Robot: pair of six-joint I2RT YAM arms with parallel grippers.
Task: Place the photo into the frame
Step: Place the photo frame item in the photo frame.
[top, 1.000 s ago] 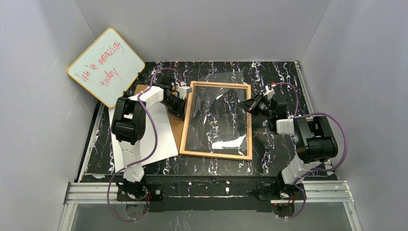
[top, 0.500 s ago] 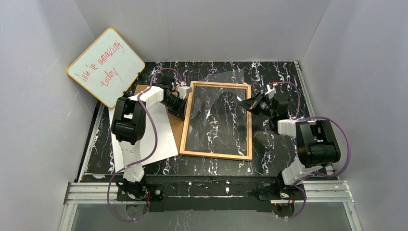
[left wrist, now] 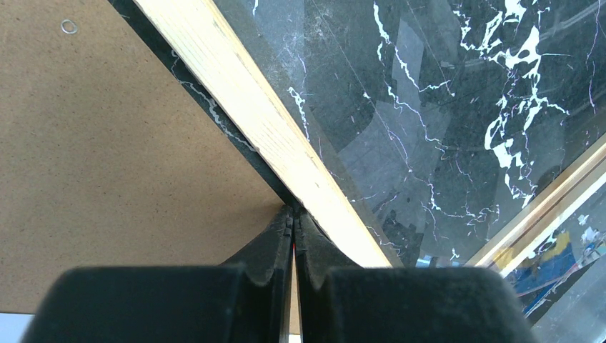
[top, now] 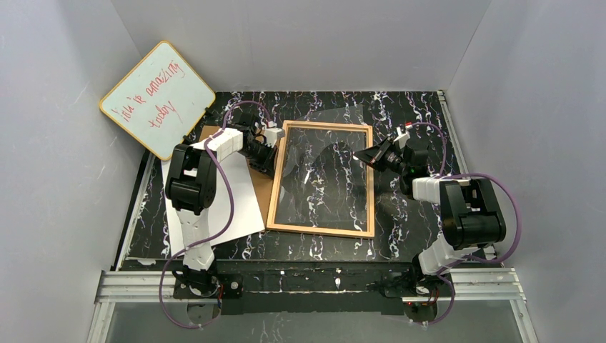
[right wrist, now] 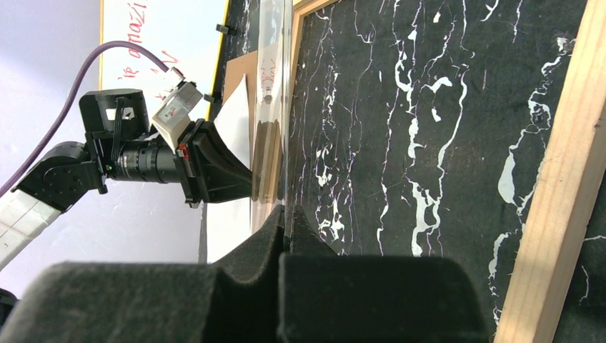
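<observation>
Your left gripper (left wrist: 293, 213) is closed, its fingertips together against the outer edge of the left rail of the frame (top: 321, 230), beside the brown backing board (left wrist: 107, 143). Your right gripper (right wrist: 284, 211) is pinched on the clear pane (right wrist: 275, 86), which is raised over the frame. The photo (top: 246, 204) lies white side up, left of the frame.

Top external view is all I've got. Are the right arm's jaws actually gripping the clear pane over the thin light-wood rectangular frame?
Observer: Yes. The right wrist view shows the right gripper with jaws shut on the edge of the clear pane, that edge raised off the thin light-wood rectangular frame.
Operator: And the left jaws?
Observer: The left wrist view shows the left gripper with jaws shut on nothing, tips at the frame's outer edge, beside the flat brown backing board.
</observation>
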